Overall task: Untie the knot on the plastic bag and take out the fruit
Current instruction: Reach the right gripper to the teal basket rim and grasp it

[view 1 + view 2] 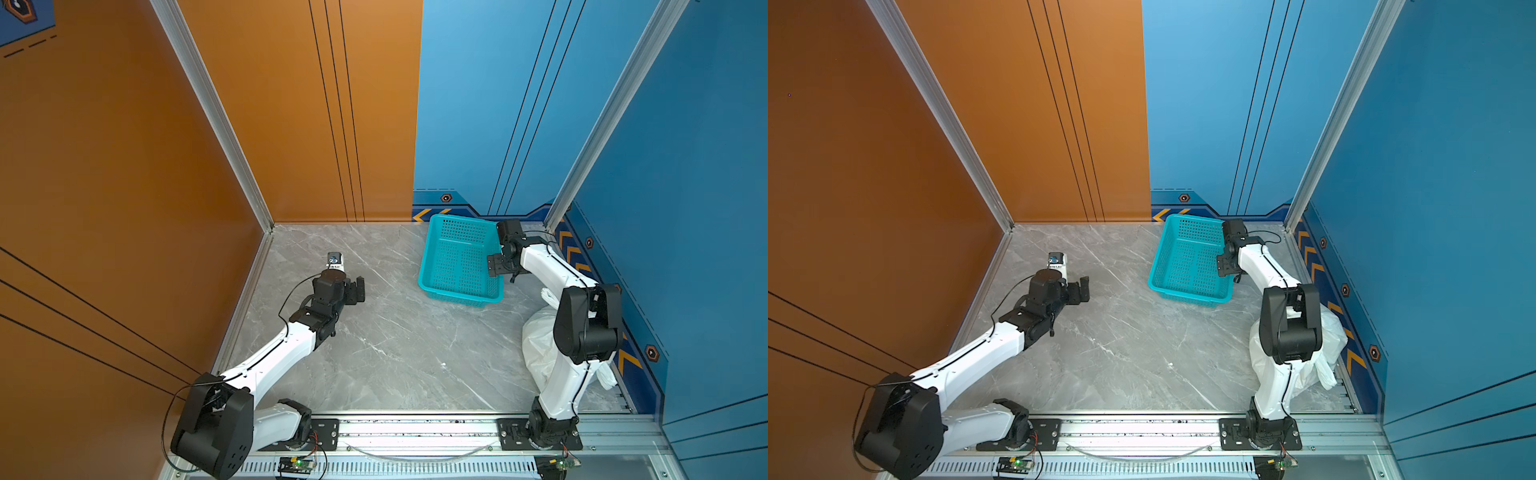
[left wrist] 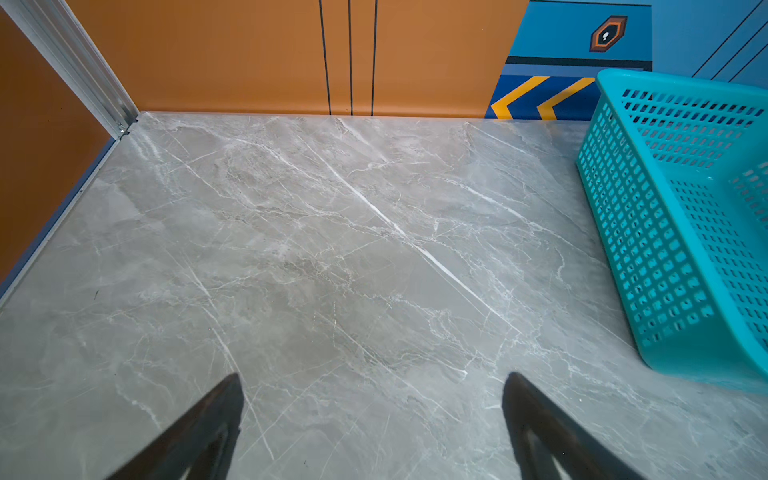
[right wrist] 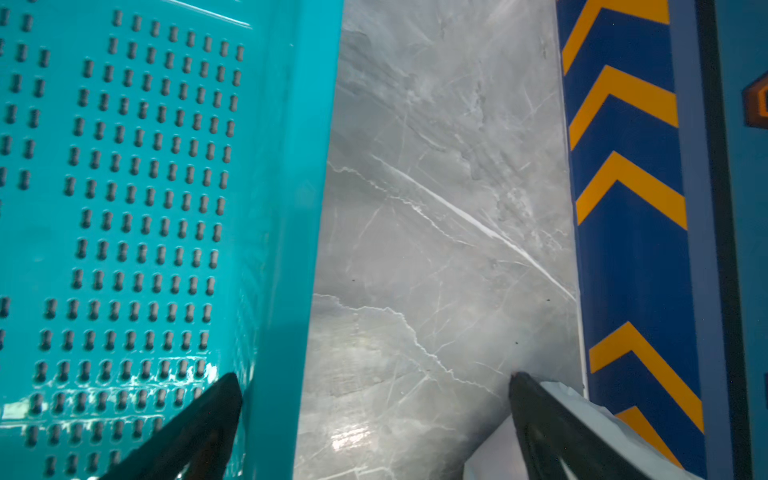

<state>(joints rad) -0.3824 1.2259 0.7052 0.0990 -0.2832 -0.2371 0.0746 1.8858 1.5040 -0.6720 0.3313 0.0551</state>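
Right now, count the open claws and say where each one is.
2. The left claw hangs over the table, left of the teal basket. The right claw is over that basket's right rim. Neither holds anything; none hidden.

There are one teal perforated plastic basket (image 1: 457, 294), one crumpled translucent white plastic bag (image 1: 538, 349) and two white-and-black robot arms, a left arm (image 1: 274, 353) and a right arm (image 1: 544, 266), on one grey marble-patterned tabletop (image 1: 395, 353).
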